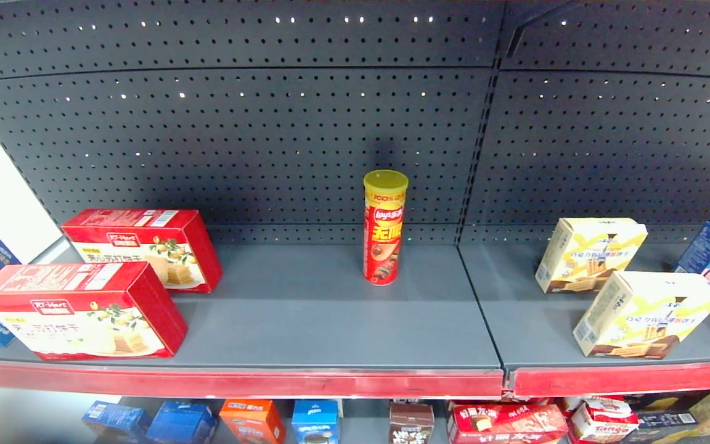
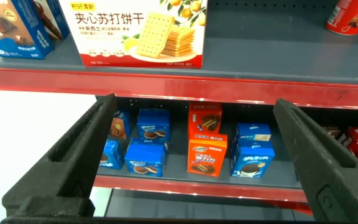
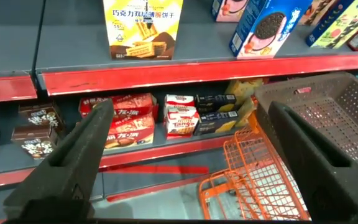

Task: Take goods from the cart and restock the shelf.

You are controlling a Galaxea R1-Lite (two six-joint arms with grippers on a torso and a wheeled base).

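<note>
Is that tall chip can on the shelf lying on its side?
No, the chip can stands upright on the shelf, its base flat on the surface.

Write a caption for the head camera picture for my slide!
A red chip can stands upright on the grey shelf between red cracker boxes and yellow wafer boxes.

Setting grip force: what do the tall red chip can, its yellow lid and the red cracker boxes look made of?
Tall red chip can: likely paperboard tube, glossy printed wrap.
Yellow lid: seemingly plastic, smooth, slightly translucent.
Red cracker boxes: thin glossy cardboard, creased fold edges.
</note>
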